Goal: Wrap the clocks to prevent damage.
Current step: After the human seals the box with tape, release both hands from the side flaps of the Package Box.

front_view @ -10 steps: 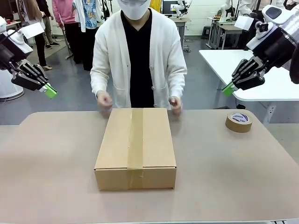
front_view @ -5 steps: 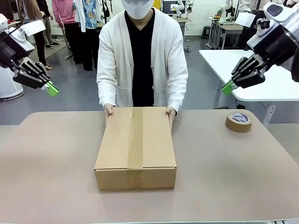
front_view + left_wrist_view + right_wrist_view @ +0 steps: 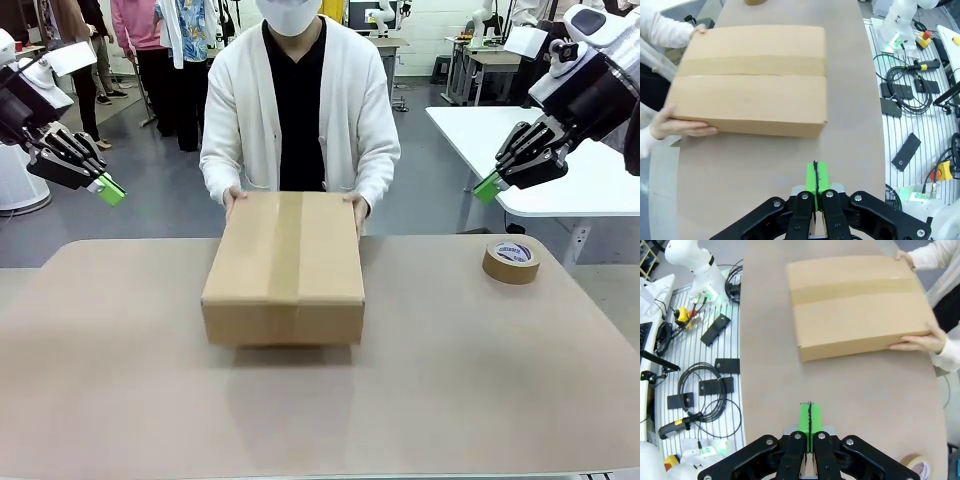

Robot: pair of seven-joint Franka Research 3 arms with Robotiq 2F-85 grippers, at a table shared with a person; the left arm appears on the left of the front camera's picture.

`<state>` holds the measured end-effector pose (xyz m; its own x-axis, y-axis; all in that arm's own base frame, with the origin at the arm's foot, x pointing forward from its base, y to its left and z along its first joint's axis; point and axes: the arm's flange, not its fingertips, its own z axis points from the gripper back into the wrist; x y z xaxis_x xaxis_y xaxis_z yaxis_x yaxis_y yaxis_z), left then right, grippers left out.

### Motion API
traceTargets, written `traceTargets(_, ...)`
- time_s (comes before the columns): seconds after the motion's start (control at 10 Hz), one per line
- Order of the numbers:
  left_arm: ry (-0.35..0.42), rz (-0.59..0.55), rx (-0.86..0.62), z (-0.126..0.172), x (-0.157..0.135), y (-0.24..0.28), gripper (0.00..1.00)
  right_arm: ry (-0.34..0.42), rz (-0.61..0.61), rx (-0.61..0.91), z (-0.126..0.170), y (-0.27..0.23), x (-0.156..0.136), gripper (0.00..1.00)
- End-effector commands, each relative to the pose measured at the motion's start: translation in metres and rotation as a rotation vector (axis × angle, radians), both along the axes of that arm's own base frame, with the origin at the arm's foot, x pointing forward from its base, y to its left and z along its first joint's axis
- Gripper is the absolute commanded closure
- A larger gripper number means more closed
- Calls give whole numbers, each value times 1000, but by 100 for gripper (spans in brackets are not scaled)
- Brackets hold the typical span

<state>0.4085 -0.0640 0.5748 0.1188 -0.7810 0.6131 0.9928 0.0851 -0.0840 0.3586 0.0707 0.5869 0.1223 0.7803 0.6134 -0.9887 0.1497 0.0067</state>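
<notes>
Cardboard box, closed with a strip of brown tape along its top, is at the centre of the front view, lifted off the table with its shadow under it. The person's hands grip its far corners. The left gripper, at the upper left of the frame, has its green pads pressed together and holds nothing. The right gripper, at the upper right, has its jaws together as well, touching nothing. A tape roll lies flat on the table at the right, well apart from the box.
</notes>
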Motion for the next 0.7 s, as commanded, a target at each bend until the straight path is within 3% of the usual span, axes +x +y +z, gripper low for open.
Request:
traceTargets(0.0,0,0,0,0,0,0,100,0,0,0,0,0,0,99)
traceTargets(0.1,-13,-7,0,4,-3,2,88,-3,10,7,-6,-8,-25,50)
traceTargets(0.2,-30,-8,-1,5,-6,1,44,-16,37,14,-6,-15,-44,39)
traceTargets(0.3,-34,-5,-4,4,-10,1,33,-20,57,17,-6,-16,-54,0)
traceTargets(0.4,-38,5,-3,6,-12,0,0,-25,44,26,-7,-17,-57,0)
traceTargets(0.5,-38,7,4,6,-14,0,0,-20,37,40,-8,-17,-57,0)
traceTargets(0.6,-36,20,11,6,-13,0,0,-19,38,43,-10,-17,-57,55)
